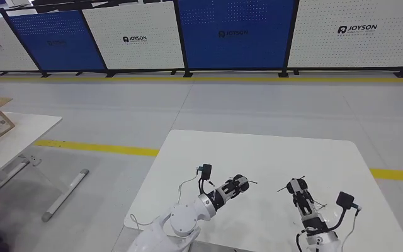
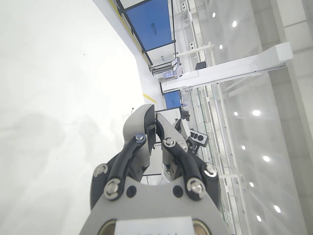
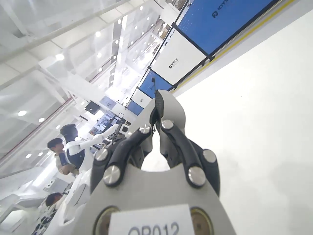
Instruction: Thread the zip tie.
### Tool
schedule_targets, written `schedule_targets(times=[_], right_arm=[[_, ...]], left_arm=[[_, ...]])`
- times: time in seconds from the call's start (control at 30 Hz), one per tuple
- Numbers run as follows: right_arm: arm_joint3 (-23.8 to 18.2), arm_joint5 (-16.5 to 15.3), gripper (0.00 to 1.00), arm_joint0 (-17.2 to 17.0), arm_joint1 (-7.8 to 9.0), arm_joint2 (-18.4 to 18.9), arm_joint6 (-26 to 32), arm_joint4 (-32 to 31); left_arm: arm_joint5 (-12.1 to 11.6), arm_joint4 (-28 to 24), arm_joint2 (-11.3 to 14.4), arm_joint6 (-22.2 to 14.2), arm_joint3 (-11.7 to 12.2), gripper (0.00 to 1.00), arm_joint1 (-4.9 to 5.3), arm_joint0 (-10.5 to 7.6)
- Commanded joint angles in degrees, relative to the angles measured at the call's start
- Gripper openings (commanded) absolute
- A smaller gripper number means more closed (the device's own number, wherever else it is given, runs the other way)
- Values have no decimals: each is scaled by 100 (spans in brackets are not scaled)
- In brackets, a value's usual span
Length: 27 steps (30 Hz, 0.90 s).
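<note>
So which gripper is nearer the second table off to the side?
Left. The left gripper hangs over the work table on the half toward the side table; the right gripper hangs beyond it, over the half away from that table.

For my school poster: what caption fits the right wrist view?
The robot's right hand pinches a thin black zip tie above the white table.

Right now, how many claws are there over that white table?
2. The left claw hangs above the table's near middle; the right claw is just to its right. Each pinches a thin black strip. None looks hidden.
</note>
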Motion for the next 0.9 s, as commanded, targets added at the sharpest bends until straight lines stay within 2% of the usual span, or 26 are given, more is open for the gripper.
schedule_targets(times=[0.0, 0.1, 0.17, 0.57, 0.73, 0.87], right_arm=[[101, -106, 0, 70, -29, -139, -366, 49], [396, -157, 0, 273, -93, -518, -1019, -370], [612, 49, 0, 439, -133, -746, -1432, -865], [626, 67, 0, 447, -133, -750, -1393, -846], [970, 321, 0, 804, -143, -794, -1035, -744], [1124, 319, 0, 952, -150, -891, -818, -691]], left_arm=[[0, 0, 0, 0, 0, 0, 0, 0], [0, 0, 0, 0, 0, 0, 0, 0], [0, 0, 0, 0, 0, 0, 0, 0], [0, 0, 0, 0, 0, 0, 0, 0], [0, 0, 0, 0, 0, 0, 0, 0], [0, 0, 0, 0, 0, 0, 0, 0]])
